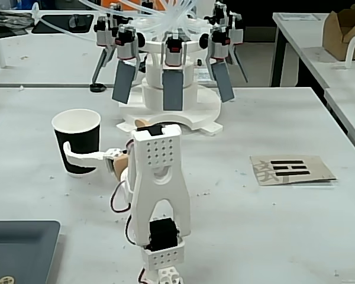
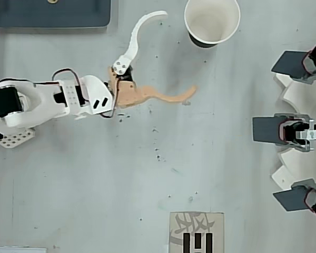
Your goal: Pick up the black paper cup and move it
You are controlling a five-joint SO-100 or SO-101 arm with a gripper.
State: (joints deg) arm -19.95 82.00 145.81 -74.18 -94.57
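White plastic arm (image 1: 157, 195) stood nearest in the fixed view; its gripper (image 2: 178, 55) was spread wide — white finger (image 2: 137, 31) and tan finger (image 2: 163, 96) released, holding nothing. Beyond, the black paper cup (image 1: 78, 142) with white rim stood upright on the grey table (image 2: 95, 200) — the white finger crossing its wall.

The arm (image 1: 157, 195) is built mostly of white printed plastic, its upper link a flat-faced shell that splits into two legs, with a grid of small round holes across its top. A black servo block (image 1: 163, 234) sits between those legs above a white perforated base bracket (image 1: 163, 257). Thin red and dark wires loop out along its side. In the overhead view the wrist shell (image 2: 95, 97) shows two dark slots. The claw (image 2: 176, 55) has one slim, curved white finger (image 2: 137, 37) and one curved tan-orange finger (image 2: 158, 96), joined at a small black motor.
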